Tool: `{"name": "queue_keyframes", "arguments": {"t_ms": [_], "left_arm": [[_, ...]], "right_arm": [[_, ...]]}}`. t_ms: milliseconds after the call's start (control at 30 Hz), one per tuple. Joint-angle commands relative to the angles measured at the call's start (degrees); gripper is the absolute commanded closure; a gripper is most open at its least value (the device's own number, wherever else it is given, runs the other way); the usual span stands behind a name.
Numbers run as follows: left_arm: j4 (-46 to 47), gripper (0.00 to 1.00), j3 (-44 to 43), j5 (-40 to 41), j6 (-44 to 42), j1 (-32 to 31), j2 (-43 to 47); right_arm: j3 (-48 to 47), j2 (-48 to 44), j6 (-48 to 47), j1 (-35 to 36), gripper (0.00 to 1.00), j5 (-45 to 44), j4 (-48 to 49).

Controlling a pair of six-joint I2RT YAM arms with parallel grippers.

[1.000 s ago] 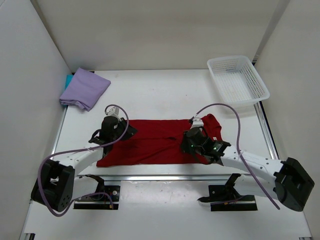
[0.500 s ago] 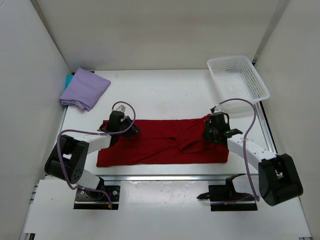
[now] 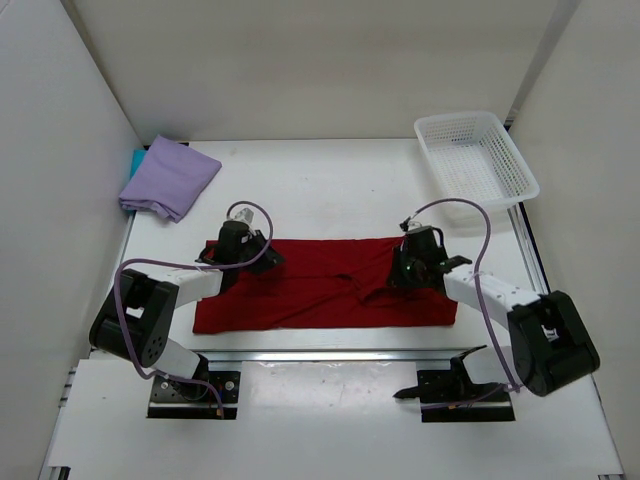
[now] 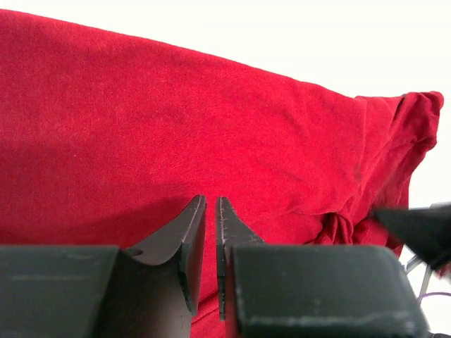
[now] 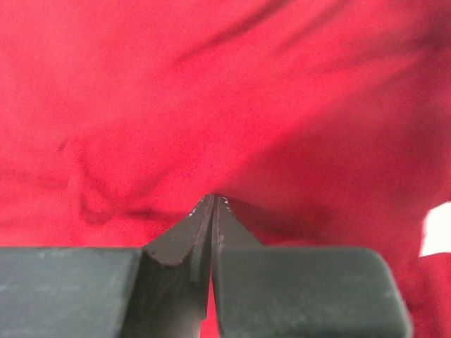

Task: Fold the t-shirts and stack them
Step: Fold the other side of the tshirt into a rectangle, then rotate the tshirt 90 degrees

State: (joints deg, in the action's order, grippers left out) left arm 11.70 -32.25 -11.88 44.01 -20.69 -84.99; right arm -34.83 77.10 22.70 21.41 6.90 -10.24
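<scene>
The deep red t-shirt (image 3: 320,285) lies folded into a wide band near the table's front; it fills both wrist views (image 4: 211,120) (image 5: 211,91). My left gripper (image 3: 238,243) rests at the shirt's far left corner, jaws all but shut with a thin slit, over flat cloth (image 4: 210,201). My right gripper (image 3: 410,268) sits on the shirt's right part, jaws shut, with cloth creases drawn to its tips (image 5: 212,199). The lavender t-shirt (image 3: 170,177) lies folded at the far left on the teal t-shirt (image 3: 136,160), of which only an edge shows.
A white mesh basket (image 3: 475,158) stands at the far right. White walls close the left, back and right sides. A metal rail (image 3: 320,352) runs along the table's front edge, just below the red shirt.
Both grippers came down to the already folded shirt and closed. In the last half second the right gripper slid slightly left; the left stayed put.
</scene>
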Motion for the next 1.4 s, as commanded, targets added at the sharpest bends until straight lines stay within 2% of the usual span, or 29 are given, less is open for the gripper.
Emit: {"name": "queue_keyframes", "arguments": {"t_ms": [0, 100, 267, 367, 433, 533, 633, 700, 767, 833, 933, 1100, 1300, 1333, 1367], "left_arm": [[1.83, 0.77, 0.52, -1.48, -0.15, 0.38, 1.5], [2.18, 0.78, 0.35, -2.35, 0.02, 1.0, 1.5], [2.45, 0.77, 0.43, -2.88, 0.81, 1.88, 3.24], [2.27, 0.76, 0.7, -2.36, 1.34, 1.09, 4.92], [2.1, 0.77, 0.08, -1.4, 0.99, 0.39, 5.28], [2.36, 0.76, -1.23, -1.04, 1.69, -1.02, 3.62], [1.92, 0.77, -3.78, -1.04, 1.08, -1.55, 0.98], [2.09, 0.77, -4.4, -1.48, 1.6, -1.03, -0.44], [2.97, 0.77, -4.49, -2.09, 2.48, 0.46, -1.49], [3.94, 0.77, -4.23, -3.06, 3.18, 1.87, -2.37], [4.99, 0.76, -4.4, -4.46, 4.24, 4.94, -4.03], [6.31, 0.77, -5.02, -6.22, 5.38, 8.73, -6.41], [9.03, 0.77, -3.61, -8.5, 7.23, 12.69, -8.61], [8.86, 0.77, -3.78, -8.08, 7.41, 13.21, -9.13], [8.78, 0.77, -3.26, -8.16, 7.41, 14.0, -9.05]], "right_arm": [[4.14, -6.34, 3.83, 5.56, 1.0, -0.03, -3.55], [6.78, -11.26, 8.48, 13.28, 1.0, -2.5, -5.84], [6.27, -17.85, 12.28, 18.49, 1.0, -6.0, -10.23], [4.77, -21.72, 10.44, 13.6, 1.0, -8.81, -11.03], [4.77, -22.87, 8.34, 5.45, 1.0, -7.96, -8.94], [4.77, -20.52, 6.14, -5.82, 1.0, -1.28, -1.46], [0.05, -13.41, 2.71, -11.46, 0.88, 0.67, 2.94], [-2.08, -9.09, 0.6, -13.93, 0.75, 0.83, 6.35], [-4.71, -6.27, 0.94, -16.48, 0.69, 2.15, 8.82], [-5.86, -2.85, -0.1, -15.7, 0.67, -0.91, 9.89], [-9.37, 1.81, -0.55, -15.09, 0.66, -4.69, 10.33], [-11.84, 6.57, -1.78, -15.35, 0.74, -4.52, 10.33], [-14.47, 11.14, -1.96, -16.22, 0.75, -3.99, 8.39], [-14.3, 10.97, -1.78, -16.4, 0.8, -3.91, 7.96], [-14.39, 11.14, -1.69, -16.66, 0.91, -4.08, 8.65]]}}
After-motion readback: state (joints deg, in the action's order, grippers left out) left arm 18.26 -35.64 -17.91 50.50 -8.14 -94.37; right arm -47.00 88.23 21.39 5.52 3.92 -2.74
